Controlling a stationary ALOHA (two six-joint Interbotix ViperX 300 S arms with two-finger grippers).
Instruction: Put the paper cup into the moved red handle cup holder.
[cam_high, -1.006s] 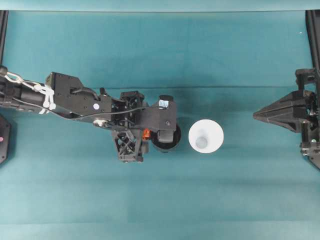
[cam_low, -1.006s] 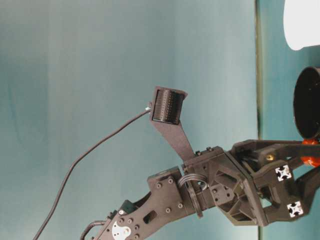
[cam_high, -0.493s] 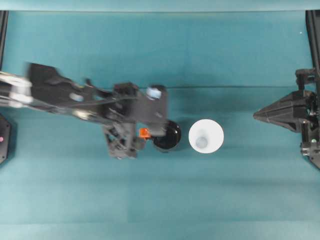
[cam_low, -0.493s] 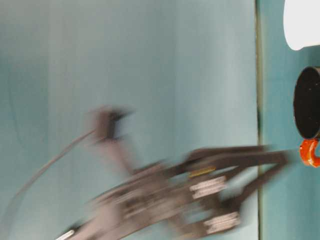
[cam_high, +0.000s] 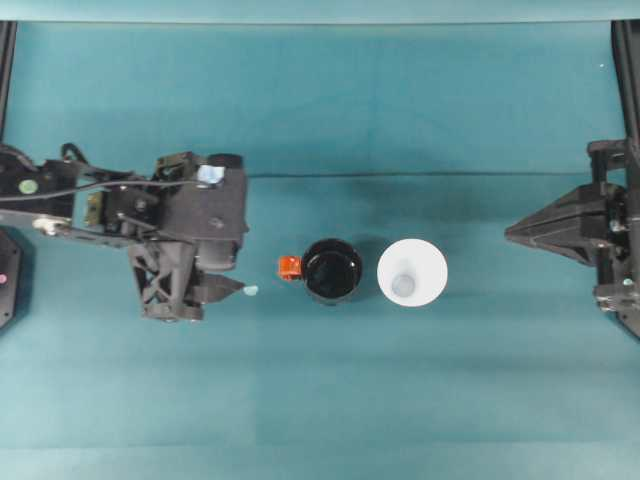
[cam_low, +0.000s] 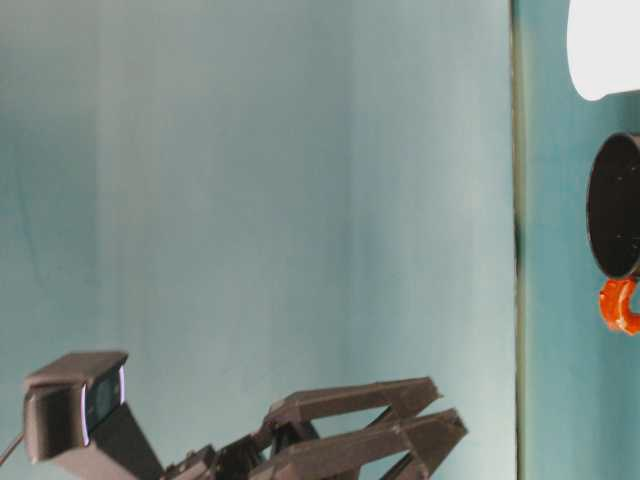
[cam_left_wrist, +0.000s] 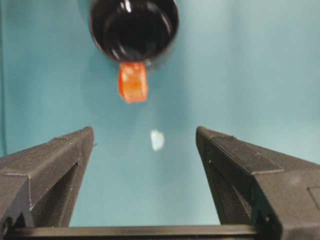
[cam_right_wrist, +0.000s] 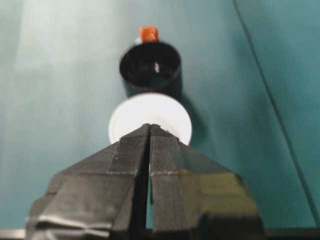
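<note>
The red handle cup holder (cam_high: 331, 270) is a glossy black cup standing upright at mid-table, its orange-red handle (cam_high: 289, 266) pointing left. The white paper cup (cam_high: 411, 272) stands upright just to its right, a narrow gap apart. My left gripper (cam_high: 238, 258) is open and holds nothing, a short way left of the handle. In the left wrist view the gripper (cam_left_wrist: 144, 135) has its fingers spread wide, with the holder (cam_left_wrist: 134, 27) ahead. My right gripper (cam_high: 510, 230) is shut and empty at the far right. Its wrist view lines up the paper cup (cam_right_wrist: 150, 107) with the holder (cam_right_wrist: 150, 65) behind it.
The teal cloth (cam_high: 330, 400) covers the table. A small pale speck (cam_high: 250, 291) lies on it by the left fingertip. Black frame posts (cam_high: 628, 60) stand at the side edges. In the table-level view the holder (cam_low: 615, 205) and paper cup (cam_low: 605, 45) stand side by side.
My left gripper has opened, let go of the holder's handle and pulled back to the left. The holder and the paper cup stay where they were. The right arm has not moved.
</note>
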